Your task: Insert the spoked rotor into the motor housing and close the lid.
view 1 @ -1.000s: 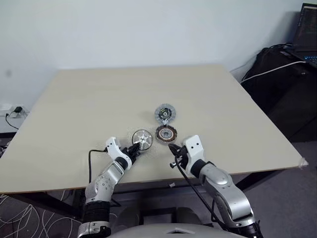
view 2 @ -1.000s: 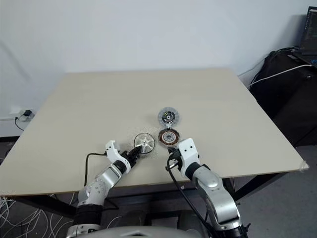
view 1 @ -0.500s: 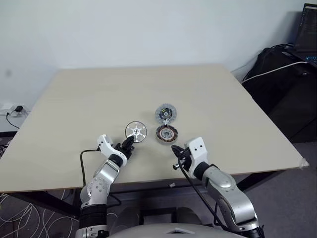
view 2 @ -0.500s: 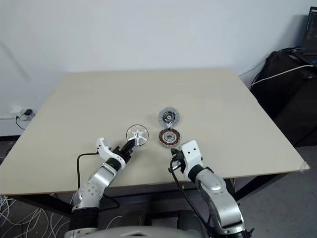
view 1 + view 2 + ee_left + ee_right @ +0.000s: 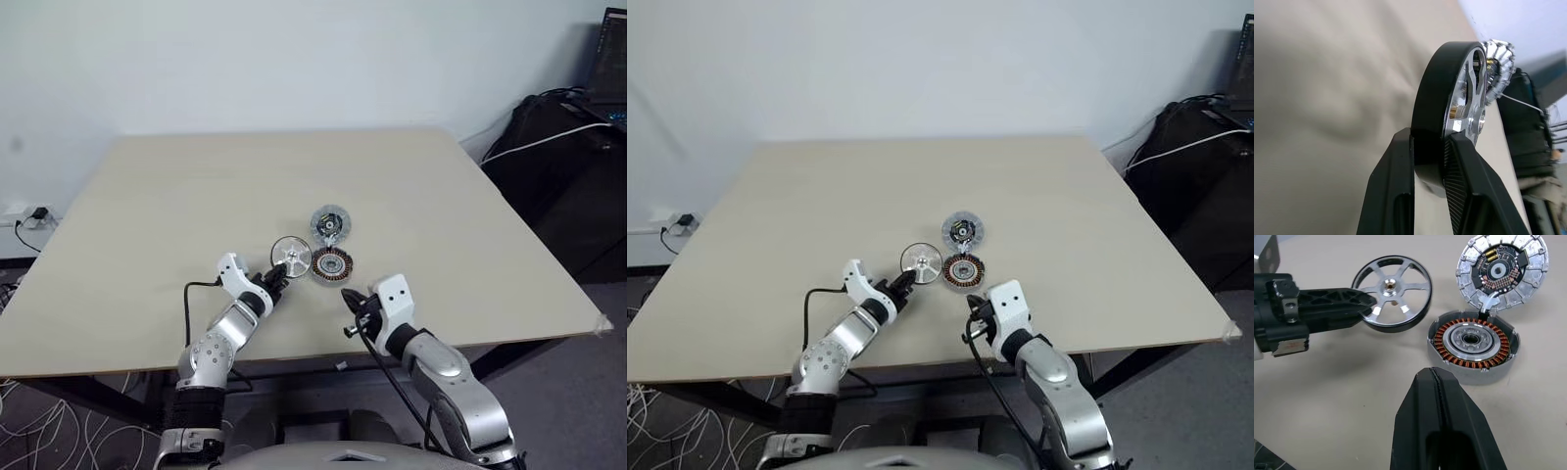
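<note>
No text, label, brand or number can be read anywhere. The circuit board inside the lid (image 5: pixel 1502 271) carries small components, but any markings on them are too fine to make out. The laptop screen (image 5: pixel 612 44) at 2 o'clock beyond the table (image 5: pixel 157 215) shows lit lines that cannot be read.

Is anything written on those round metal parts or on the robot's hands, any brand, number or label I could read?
No text can be read in these pictures.
Silver finned lid with its circuit board: the chips carry tiny marks, too small to read.
Silver spoked rotor with black rim: no writing.
Round motor housing with copper windings: no writing.
Left gripper: a small label, too unclear to read.
</note>
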{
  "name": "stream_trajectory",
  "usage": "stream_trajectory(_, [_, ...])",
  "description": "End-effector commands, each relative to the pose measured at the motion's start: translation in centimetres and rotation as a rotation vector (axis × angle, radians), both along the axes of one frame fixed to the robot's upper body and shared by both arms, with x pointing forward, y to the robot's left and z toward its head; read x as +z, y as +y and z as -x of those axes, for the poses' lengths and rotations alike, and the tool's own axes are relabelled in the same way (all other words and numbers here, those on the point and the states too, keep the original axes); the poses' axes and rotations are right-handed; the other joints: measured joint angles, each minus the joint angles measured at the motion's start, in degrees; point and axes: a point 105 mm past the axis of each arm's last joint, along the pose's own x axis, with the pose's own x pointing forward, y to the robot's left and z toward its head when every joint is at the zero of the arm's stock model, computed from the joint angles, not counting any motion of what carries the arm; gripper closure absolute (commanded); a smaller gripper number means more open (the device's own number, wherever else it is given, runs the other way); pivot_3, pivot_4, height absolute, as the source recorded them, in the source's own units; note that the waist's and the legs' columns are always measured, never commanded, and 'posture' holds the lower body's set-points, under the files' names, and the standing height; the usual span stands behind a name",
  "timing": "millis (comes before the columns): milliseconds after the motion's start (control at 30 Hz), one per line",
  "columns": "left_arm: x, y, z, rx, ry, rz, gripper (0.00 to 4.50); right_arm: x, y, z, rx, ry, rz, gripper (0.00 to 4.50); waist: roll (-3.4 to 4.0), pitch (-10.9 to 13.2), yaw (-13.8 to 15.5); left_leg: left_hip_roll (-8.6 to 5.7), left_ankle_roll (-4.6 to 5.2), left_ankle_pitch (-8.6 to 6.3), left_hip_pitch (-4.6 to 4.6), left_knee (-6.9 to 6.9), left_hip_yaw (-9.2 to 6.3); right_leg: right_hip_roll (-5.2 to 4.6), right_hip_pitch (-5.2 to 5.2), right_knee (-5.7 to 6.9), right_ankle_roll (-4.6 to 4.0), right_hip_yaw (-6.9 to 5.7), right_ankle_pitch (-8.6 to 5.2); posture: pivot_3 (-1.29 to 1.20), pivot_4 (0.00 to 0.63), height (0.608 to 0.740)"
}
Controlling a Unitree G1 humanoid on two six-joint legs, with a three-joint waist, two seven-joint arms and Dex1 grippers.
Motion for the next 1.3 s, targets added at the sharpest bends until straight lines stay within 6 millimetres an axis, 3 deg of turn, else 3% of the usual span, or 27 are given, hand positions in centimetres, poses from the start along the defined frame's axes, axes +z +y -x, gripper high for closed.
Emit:
stream_trajectory(33, [5.5, -7.5, -0.9, -0.077, -0.071, 0.308, 3.99, 1.4, 0.1, -0.1, -0.010, -0.044, -0.022, 4.50, 0.00, 0.00, 0.02, 0.00, 0.00, 0.00, 0.00, 0.00, 0.00, 0.00, 0.00, 0.00, 0.00, 0.00, 0.00, 0.00, 0.000, 0.740])
stream_trajectory(167, [6.5, -8.7, -1.2, -0.096, -0.064, 0.371, 3.99, 1.4, 0.2, -0.1, -0.016, -0.042, -0.025, 4.50, -0.01, -0.02, 0.08, -0.01, 0.00, 0.01, 0.00, 0.07, 0.00, 0.01, 0.04, 0.02, 0.04, 0.00, 0.02, 0.00, 0.000, 0.740])
stream_trajectory(333, [6.2, -10.0, -1.3, -0.127, -0.014, 0.399, 3.99, 1.4, 0.1, -0.1, -0.025, -0.042, -0.027, 4.50, -0.02, -0.02, 0.00, -0.03, 0.25, 0.13, 0.00, 0.07, 0.03, 0.03, 0.07, 0.00, 0.05, 0.05, 0.03, 0.00, 0.000, 0.740])
stream_trajectory(1300, [0.9, -11.9, 0.6, -0.165, 0.260, 0.354, 3.99, 1.4, -0.1, 0.3, -0.046, -0.037, -0.023, 4.50, -0.08, 0.02, 0.13, -0.04, 0.25, 0.14, -0.04, 0.06, 0.04, 0.04, 0.06, -0.02, 0.05, 0.07, 0.03, 0.00, 0.000, 0.740])
